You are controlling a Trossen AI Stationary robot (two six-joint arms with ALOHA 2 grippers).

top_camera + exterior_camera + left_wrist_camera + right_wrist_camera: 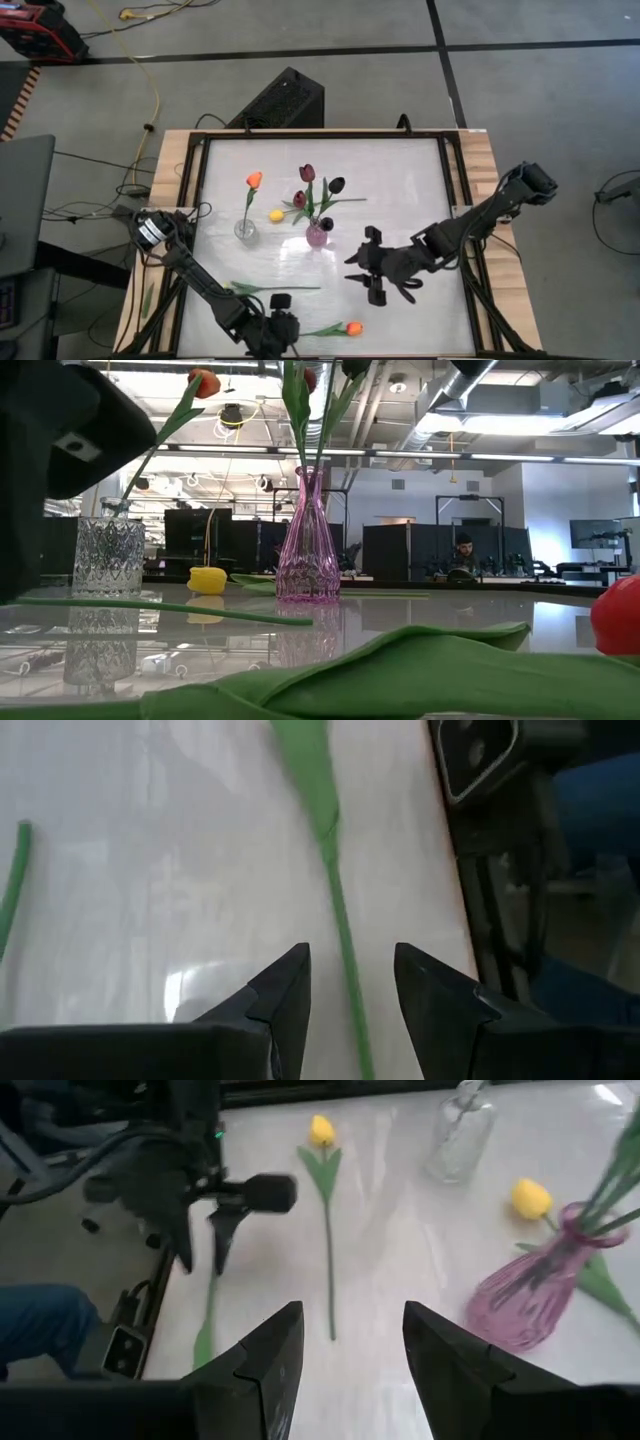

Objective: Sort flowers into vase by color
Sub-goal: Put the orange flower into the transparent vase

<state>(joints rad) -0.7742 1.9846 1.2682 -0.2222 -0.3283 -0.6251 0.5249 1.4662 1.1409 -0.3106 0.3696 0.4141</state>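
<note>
A glossy white table [400,190], framed in pale wood, is standing on a grey floor crossed by dark lines, with a yellow cable [152,80] trailing beyond its far edge and a black box [282,100] sitting just past that edge. In the low view an open office with dark partitions and ceiling lights is stretching out behind the table, and a person [462,556] is sitting at a desk there.

Near the table's middle, a purple vase [317,234] is holding four dark maroon and black flowers [307,174]. Just to its left, a clear glass vase [246,229] is holding one orange flower [254,180], its stem leaning. A yellow flower [276,215] is lying between the two vases, its head near the clear one. Closer to the near edge, another flower [275,289] is lying flat with its green stem showing across the table. An orange flower head [352,327] with its leaf is lying at the near edge.

The left gripper [281,322] is hanging low at the near edge, just beside that orange flower; its fingers [285,995] are standing apart, with the thin green stem [340,910] running between them and touching neither. The right gripper [372,270] is hovering right of the purple vase, toward the table's right half, its fingers [270,1355] partly open with nothing between them.
</note>
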